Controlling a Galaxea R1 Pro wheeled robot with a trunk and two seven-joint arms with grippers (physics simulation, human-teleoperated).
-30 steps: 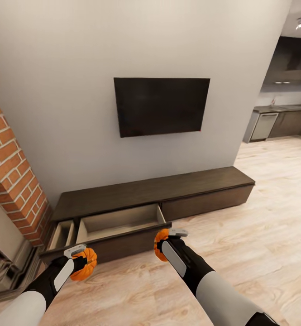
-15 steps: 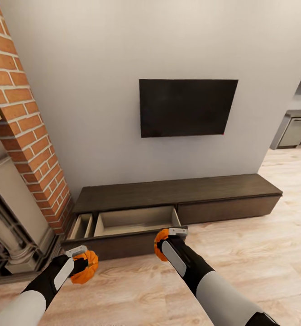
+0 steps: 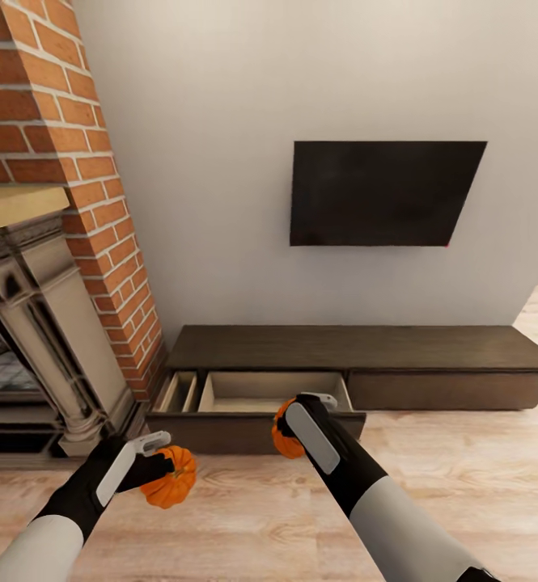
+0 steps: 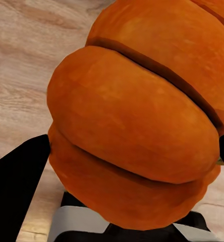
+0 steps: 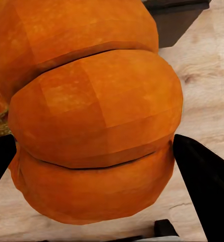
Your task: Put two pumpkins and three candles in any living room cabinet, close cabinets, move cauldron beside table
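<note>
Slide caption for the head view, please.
Each gripper holds a pumpkin before the low cabinet's open drawer.

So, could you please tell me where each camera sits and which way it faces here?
Head view: high on the robot, looking down at the long dark-brown wood cabinet with its open drawer; both arms show, left gripper and right gripper, each holding a pumpkin.
Left wrist view: along the fingers onto a round orange ribbed pumpkin, as in the head view.
Right wrist view: likewise, the other pumpkin.
</note>
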